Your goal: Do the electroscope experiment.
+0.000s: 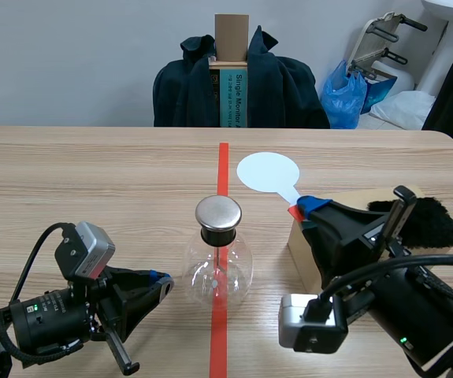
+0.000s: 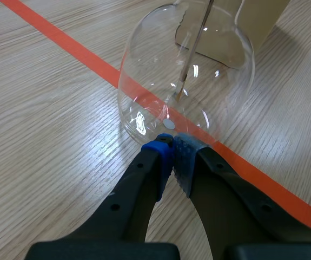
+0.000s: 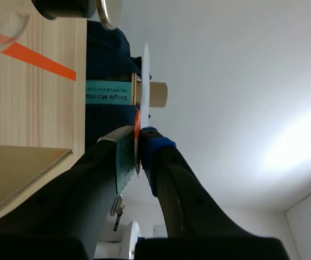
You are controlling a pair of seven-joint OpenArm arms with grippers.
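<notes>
We log the electroscope flask (image 1: pixel 217 268) upright mid-counter (image 1: pixel 92 181), on the red tape line (image 1: pixel 223 169), w/ metal cap (image 1: pixel 217 213) on top. L gripper (image 2: pixel 171 142) pinched together, nothing held, tips right at the flask's base. R gripper (image 1: pixel 302 207) clamps the white disc paddle (image 1: pixel 268 172) by its red handle, over the cardboard box (image 1: pixel 298 250); disc beside cap, not touching.

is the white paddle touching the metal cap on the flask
Apart. The scene view shows bare table between the metal cap and the white paddle, held by the right pincer.
</notes>
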